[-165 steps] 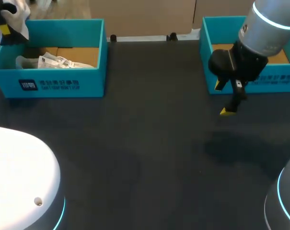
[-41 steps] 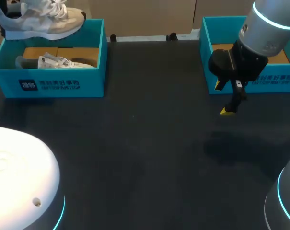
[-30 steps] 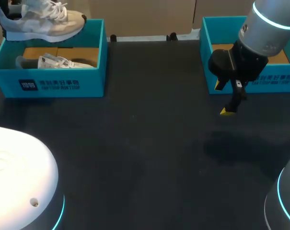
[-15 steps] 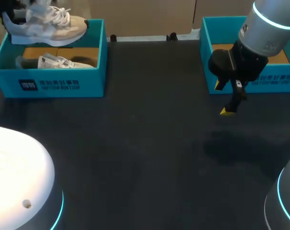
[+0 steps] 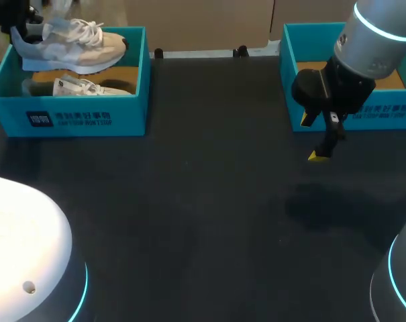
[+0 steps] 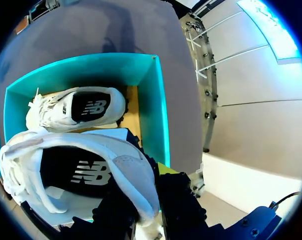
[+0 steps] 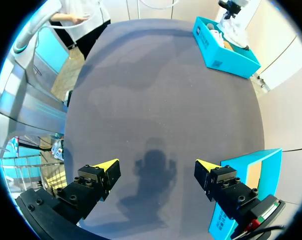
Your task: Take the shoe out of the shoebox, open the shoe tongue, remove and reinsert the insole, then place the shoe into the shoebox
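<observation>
Above the shoebox (image 5: 132,100), left jaws clamp the shoe (image 5: 75,47) by its heel; right jaws hang apart.

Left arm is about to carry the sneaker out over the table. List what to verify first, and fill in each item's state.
1. Left gripper shut on the heel of the white and grey mesh sneaker: ok.
2. Sneaker's sole above the rim of the left teal cardboard shoebox: cannot tell.
3. Second white sneaker lying in that shoebox, not lifted along: ok.
4. Right gripper open, nothing between its fingers: ok.
5. Right gripper away from the left shoebox, in front of the right teal shoebox: ok.
</observation>
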Action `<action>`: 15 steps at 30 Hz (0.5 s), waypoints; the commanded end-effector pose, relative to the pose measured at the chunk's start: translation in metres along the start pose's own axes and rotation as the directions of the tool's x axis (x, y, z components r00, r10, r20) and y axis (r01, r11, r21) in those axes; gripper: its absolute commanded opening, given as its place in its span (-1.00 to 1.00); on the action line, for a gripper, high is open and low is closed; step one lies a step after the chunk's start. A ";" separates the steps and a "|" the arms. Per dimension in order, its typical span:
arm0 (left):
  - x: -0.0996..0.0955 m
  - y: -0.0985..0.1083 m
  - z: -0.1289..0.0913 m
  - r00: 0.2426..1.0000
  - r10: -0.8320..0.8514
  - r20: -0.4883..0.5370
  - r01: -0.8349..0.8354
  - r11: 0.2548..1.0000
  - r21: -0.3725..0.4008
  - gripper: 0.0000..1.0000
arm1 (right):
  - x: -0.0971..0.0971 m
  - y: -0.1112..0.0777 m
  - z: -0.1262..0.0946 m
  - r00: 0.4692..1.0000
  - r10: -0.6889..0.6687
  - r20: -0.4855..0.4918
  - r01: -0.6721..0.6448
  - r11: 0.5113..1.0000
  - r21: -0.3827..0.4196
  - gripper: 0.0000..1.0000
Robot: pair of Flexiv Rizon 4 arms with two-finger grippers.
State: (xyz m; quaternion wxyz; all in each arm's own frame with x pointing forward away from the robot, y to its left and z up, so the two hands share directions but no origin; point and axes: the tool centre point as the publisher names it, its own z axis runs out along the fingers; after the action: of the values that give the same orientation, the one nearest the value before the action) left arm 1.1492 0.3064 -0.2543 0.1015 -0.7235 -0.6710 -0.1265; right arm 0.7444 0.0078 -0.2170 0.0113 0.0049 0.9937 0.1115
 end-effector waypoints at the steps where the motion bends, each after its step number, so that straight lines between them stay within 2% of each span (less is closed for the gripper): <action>1: -0.003 0.004 0.009 1.000 -0.007 -0.008 0.007 1.000 0.007 -1.00 | -0.001 0.000 0.001 1.000 0.000 -0.001 0.000 1.000 0.001 1.00; 15: -0.009 0.008 0.021 1.000 0.002 -0.001 -0.002 0.999 0.041 -1.00 | -0.001 0.000 0.001 1.000 0.000 -0.001 0.000 1.000 0.001 1.00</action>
State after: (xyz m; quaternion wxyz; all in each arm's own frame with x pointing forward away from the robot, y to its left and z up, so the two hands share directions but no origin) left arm 1.1524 0.3043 -0.2775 0.1146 -0.7217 -0.6723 -0.1180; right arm 0.7444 0.0078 -0.2170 0.0113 0.0049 0.9937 0.1115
